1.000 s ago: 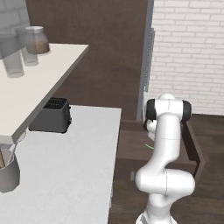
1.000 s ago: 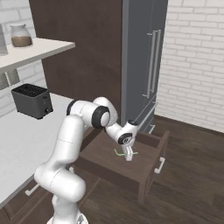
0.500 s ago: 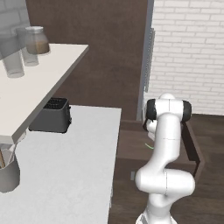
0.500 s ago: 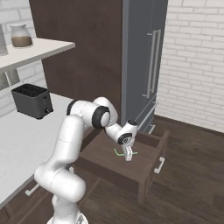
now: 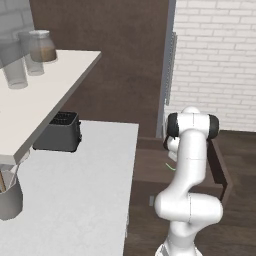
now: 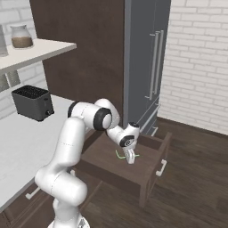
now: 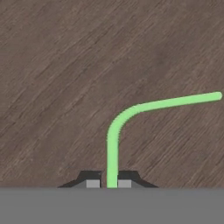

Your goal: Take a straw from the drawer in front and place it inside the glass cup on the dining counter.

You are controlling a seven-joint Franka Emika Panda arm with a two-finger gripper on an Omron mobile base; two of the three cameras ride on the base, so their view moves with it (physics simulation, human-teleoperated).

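The claw (image 6: 130, 160) is clamped tight on the green straw (image 7: 131, 114), which is pinched right between the two fingertips (image 7: 92, 183). From there the straw runs straight out, then bends off to one side. Everything is hung low inside the pulled-out brown drawer (image 6: 153, 176), with its wooden bottom just beyond the claw.

We are looking from two cameras behind the arm, both facing forward and down at the open drawer (image 5: 220, 170). The left one is standing back, taking in the toaster (image 5: 57, 132) left of the drawer; the right one is catching the drawer (image 6: 153, 171) from its other side, the toaster (image 6: 31, 102) far left. The hand camera is hovering very near the drawer floor (image 7: 65, 65), facing it.
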